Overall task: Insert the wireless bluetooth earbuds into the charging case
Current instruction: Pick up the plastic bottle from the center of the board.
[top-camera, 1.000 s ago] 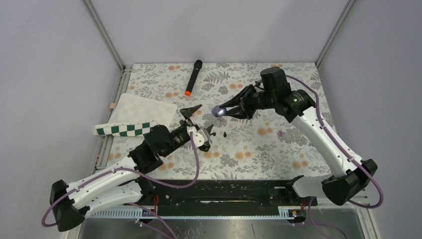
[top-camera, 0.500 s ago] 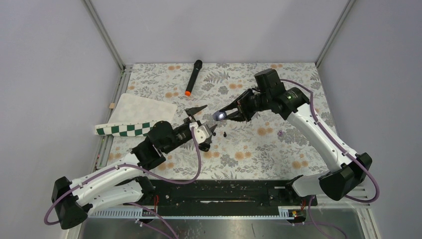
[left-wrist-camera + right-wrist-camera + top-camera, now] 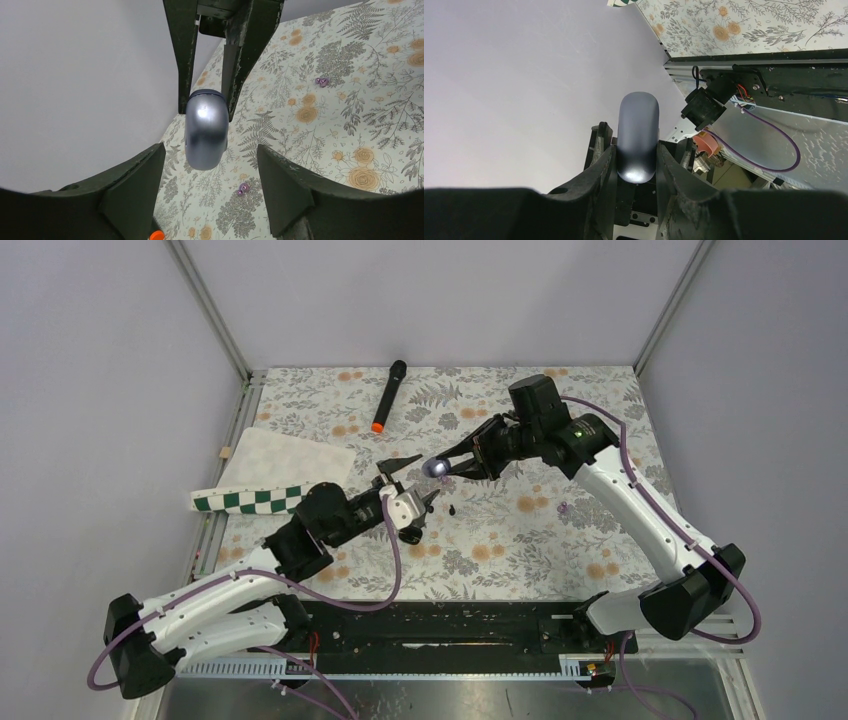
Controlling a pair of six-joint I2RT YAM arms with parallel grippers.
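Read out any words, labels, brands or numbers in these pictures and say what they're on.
No readable text anywhere. The glossy grey rounded case, held in the right hand, shows no logo; the black stick with an orange tip and the green-and-white checkered strip bear no legible writing.

Right gripper (image 3: 445, 466) clamps charging case (image 3: 206, 130); left gripper (image 3: 418, 480) flanks it with narrow gaps. Microphone (image 3: 388, 395) well behind; open table (image 3: 510, 550) right of case.
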